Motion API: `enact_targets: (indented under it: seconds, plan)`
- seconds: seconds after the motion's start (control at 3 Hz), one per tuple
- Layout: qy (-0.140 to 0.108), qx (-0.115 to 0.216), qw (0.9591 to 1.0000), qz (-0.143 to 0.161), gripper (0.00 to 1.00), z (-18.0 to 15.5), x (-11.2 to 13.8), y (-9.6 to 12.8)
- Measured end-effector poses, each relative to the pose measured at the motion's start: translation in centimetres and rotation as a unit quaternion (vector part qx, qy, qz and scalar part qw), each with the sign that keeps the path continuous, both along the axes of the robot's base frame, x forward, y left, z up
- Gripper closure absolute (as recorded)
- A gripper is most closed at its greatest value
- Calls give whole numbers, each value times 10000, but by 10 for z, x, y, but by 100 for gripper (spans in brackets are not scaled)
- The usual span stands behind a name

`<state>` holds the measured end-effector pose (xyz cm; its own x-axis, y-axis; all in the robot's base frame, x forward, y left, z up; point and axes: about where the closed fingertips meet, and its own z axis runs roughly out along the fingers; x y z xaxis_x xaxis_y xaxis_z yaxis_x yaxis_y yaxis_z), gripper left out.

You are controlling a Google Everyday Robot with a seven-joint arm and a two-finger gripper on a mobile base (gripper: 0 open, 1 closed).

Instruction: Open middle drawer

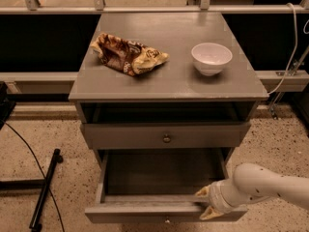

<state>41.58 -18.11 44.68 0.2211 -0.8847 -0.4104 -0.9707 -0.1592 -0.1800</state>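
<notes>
The middle drawer [145, 210] is the grey drawer pulled well out of the cabinet at the bottom of the view, and its empty inside shows. My gripper [206, 203] is at the right end of the drawer's front panel. One fingertip [203, 192] is inside the drawer and the other is against the outer face, so the gripper straddles the panel. My white arm [270, 185] reaches in from the right. The drawer above it [120, 137], with a round metal knob [166, 138], stands nearly closed with a dark gap over it. The lowest drawer is hidden.
On the cabinet top [178, 83] lie a crumpled brown chip bag [128, 54] and a white bowl [211, 58]. A black stand leg [46, 187] and a cable lie on the speckled floor at left. A railing and a dark wall run behind the cabinet.
</notes>
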Motion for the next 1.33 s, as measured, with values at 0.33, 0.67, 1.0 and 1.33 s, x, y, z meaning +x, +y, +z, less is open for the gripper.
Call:
enact_targets:
  seconds: [0.33, 0.67, 1.0, 1.33]
  plan:
    - [9, 4, 10000, 6, 18, -1, -1, 1]
    - [19, 9, 10000, 11, 0, -1, -2, 1]
    - [-36, 197, 9998, 43, 0, 10, 3, -7]
    - [-200, 569, 9981, 102, 0, 43, 3, -23]
